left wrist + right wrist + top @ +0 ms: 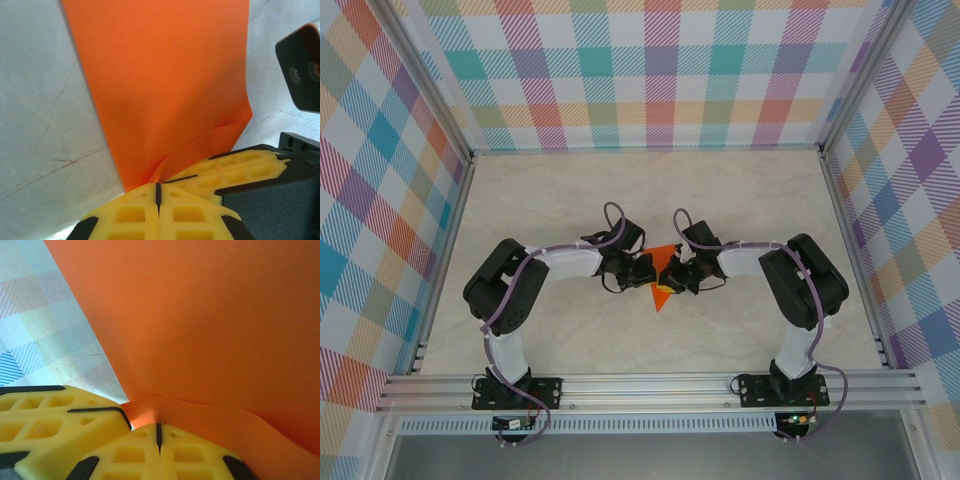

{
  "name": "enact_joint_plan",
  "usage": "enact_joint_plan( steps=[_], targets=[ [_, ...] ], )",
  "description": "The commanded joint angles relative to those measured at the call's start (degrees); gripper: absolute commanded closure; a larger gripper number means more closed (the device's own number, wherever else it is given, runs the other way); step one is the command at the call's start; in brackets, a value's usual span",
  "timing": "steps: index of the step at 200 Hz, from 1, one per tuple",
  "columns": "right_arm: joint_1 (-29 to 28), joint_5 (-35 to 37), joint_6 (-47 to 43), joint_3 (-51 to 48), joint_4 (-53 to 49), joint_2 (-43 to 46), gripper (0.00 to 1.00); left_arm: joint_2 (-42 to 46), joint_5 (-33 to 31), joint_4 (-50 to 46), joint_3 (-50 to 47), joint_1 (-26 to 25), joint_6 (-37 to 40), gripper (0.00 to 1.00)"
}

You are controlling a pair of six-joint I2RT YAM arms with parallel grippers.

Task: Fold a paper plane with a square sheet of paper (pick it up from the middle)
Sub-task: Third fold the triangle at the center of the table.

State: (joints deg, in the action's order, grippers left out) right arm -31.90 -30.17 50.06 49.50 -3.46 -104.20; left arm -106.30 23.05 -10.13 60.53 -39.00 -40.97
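Note:
The square sheet of paper [663,262] is bright orange and lies between my two grippers on the middle of the table, as a folded triangle with its tip toward the arm bases. In the left wrist view the paper [160,85] stretches from my left gripper [158,189], whose yellow fingers are shut on its lower edge beside a folded flap. In the right wrist view the paper [210,320] spreads above my right gripper [158,430], shut on a layered edge. The two grippers [645,272] [672,280] nearly touch. The paper plane is not finished yet.
The marble-patterned table [550,200] is ringed by checked walls [660,70] and an aluminium frame [650,385] at the near edge. The right gripper's yellow fingers [235,165] and its wrist camera [302,65] crowd the left wrist view.

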Motion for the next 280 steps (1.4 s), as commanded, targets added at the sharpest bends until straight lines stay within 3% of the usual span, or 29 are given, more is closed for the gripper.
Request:
enact_joint_plan(
  steps=[1, 89, 125, 230, 280],
  targets=[
    [-0.2, 5.1, -1.2, -2.2, -4.7, -2.5, 1.00, -1.8, -0.5, -0.4, 0.7, -0.9, -0.1, 1.00],
    [-0.2, 1.8, -3.9, -5.2, 3.6, 3.9, 0.99, -5.8, -8.6, -11.7, 1.3, -2.7, 5.5, 1.00],
    [-0.3, -3.3, -6.0, -7.8, 8.4, 7.3, 0.98, -7.4, -12.7, -14.5, 1.2, -4.0, 6.4, 1.00],
    [-5.3, -3.4, -1.2, -12.9, 12.6, 7.8, 0.98, -7.8, -13.4, -13.6, 0.6, -5.1, 4.7, 1.00],
    [-5.7, -0.7, -1.5, -12.3, 8.9, 7.0, 0.98, -7.7, -13.3, -13.3, 0.6, -5.1, 4.4, 1.00]
  ],
)
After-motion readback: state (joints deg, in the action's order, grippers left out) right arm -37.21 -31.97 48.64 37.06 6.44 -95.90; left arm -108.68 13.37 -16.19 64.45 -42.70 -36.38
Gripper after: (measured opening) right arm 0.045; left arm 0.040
